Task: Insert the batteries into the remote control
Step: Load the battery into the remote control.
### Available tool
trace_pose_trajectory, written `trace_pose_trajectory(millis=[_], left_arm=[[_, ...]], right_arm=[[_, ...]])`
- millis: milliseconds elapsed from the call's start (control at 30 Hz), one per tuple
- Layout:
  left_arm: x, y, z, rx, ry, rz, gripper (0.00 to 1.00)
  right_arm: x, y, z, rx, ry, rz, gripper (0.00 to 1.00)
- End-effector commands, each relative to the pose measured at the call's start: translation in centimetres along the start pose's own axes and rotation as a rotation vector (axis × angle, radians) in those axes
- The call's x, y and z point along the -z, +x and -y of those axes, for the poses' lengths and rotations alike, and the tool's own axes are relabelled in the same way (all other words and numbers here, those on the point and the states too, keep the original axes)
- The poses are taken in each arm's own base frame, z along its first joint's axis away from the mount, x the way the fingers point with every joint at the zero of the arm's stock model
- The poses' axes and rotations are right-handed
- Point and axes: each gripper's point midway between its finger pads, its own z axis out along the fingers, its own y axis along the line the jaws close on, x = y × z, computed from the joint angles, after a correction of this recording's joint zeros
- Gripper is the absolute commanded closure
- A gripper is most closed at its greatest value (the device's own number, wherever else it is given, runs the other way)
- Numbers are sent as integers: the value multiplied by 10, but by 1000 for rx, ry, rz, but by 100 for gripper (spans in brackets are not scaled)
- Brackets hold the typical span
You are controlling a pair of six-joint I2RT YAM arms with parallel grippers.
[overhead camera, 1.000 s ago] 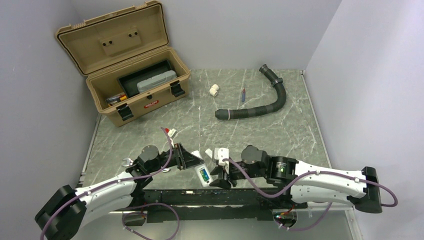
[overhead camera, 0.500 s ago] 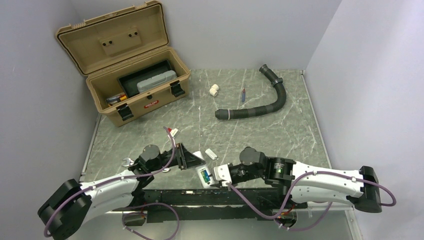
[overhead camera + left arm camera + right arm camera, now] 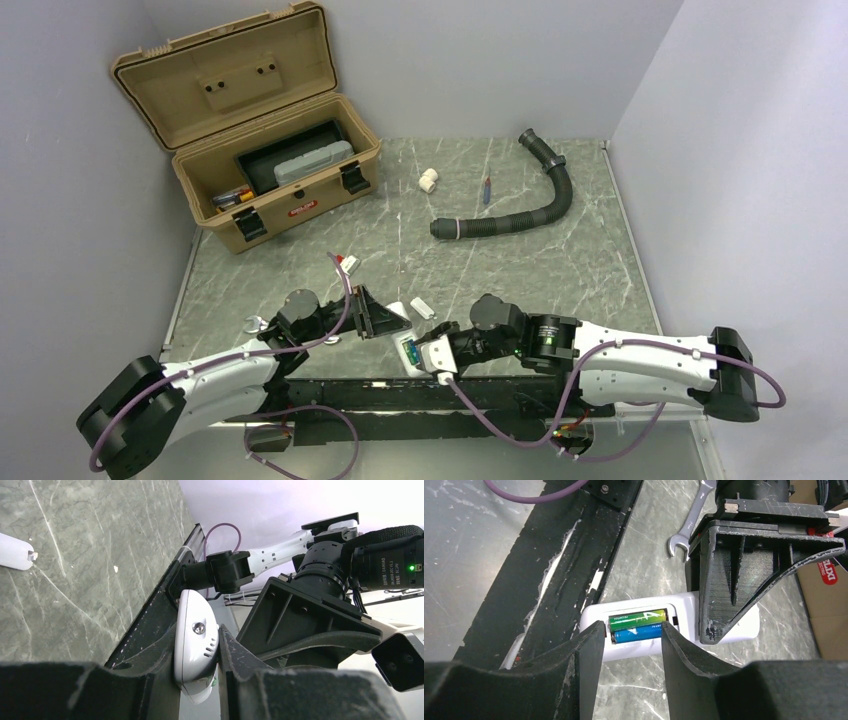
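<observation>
The white remote control (image 3: 724, 625) is held up in the air above the table's front edge, its battery bay uncovered. Both batteries sit side by side in the bay, the green one (image 3: 638, 618) above the blue one (image 3: 639, 634). My left gripper (image 3: 198, 630) is shut on one end of the remote control (image 3: 192, 655), and its black finger (image 3: 734, 580) shows in the right wrist view. My right gripper (image 3: 631, 628) is open just over the bay, one finger at each end of the batteries, gripping nothing. From above, the right gripper (image 3: 432, 354) is over the remote control (image 3: 407, 350).
A small white cover piece (image 3: 422, 307) lies just behind the remote. A wrench (image 3: 689, 525) rests by the left arm. An open tan toolbox (image 3: 270, 170) stands at the back left. A white pipe fitting (image 3: 428, 181), a red-and-blue stick (image 3: 487, 189) and a black hose (image 3: 520, 215) lie further back.
My right gripper has tipped down from beside the remote and moved left over its battery bay. The left gripper stays shut on the remote, which has not moved.
</observation>
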Motion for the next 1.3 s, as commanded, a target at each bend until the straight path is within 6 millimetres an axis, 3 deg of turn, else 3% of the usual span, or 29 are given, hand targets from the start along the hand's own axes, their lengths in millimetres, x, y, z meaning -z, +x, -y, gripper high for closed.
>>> trace_pose_trajectory(millis=[0,600,1267], left_arm=[[-3,-10,32,-56,106,17,100],[-2,-10,32,-58,105,18,100],[-2,-8,30,-55,100,14,100]], right_arm=[[-2,-13,13,62,38,40,53],[-11,-7,8,63,-7,19,54],[-2,-17,30,93,117,48,56]])
